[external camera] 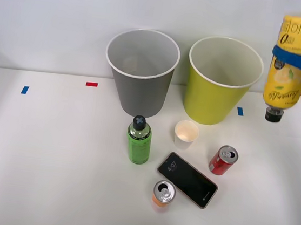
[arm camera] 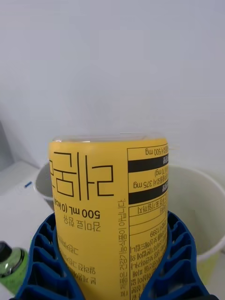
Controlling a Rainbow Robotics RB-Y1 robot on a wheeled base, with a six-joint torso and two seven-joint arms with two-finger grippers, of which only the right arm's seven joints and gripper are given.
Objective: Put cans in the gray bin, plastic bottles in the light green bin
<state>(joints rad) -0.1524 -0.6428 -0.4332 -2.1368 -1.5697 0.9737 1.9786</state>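
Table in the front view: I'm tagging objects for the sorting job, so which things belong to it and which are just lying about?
Job: yellow bottle held cap-down in the right end effector, green bottle, red can, orange can, gray bin, light green bin.
Lying about: paper cup, phone.

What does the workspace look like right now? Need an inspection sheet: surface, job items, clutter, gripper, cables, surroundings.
Surface: white table with small red and blue tape marks.
Job's things: tall gray bin and yellow-green bin side by side at the back; bright green plastic bottle upright before the gray bin; red can and orange can on the table; yellow lemon-labelled bottle held cap-down in the air, right of the yellow-green bin.
Clutter: white paper cup; dark smartphone lying flat.
Grippers: right gripper shut on the yellow bottle.
Cables: nothing seen.
Surroundings: plain pale wall.
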